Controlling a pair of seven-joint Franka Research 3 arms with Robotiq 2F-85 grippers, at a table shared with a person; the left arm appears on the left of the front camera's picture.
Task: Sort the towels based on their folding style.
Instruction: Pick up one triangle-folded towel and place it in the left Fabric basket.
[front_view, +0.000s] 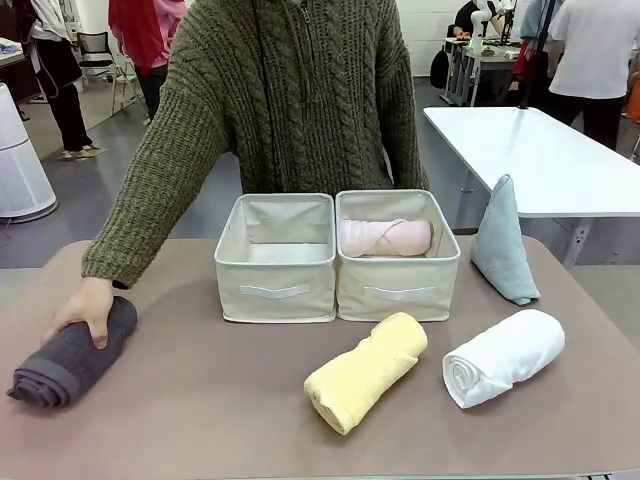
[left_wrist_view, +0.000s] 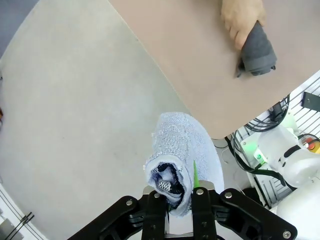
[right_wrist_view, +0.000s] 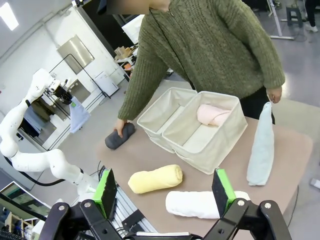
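Cloth sits clamped in the left gripper (left_wrist_view: 179, 194): the pale blue towel (left_wrist_view: 182, 145), held over the floor beside the table (left_wrist_view: 190, 55). The right gripper (right_wrist_view: 164, 186) stands wide apart, holding nothing. On the near tabletop lie the yellow towel (front_view: 366, 372) and white towel (front_view: 503, 357), with the dark grey towel (front_view: 65, 365) at left under the person's hand (front_view: 85, 305). Beyond, the pink towel (front_view: 385, 237) lies in the right bin (front_view: 398, 285); the grey-green towel (front_view: 503, 245) stands upright beside it.

Left gripper (left_wrist_view: 180, 192) jaws pinched together, pointing down; right gripper (right_wrist_view: 165, 186) jaws spread wide, angled forward-down
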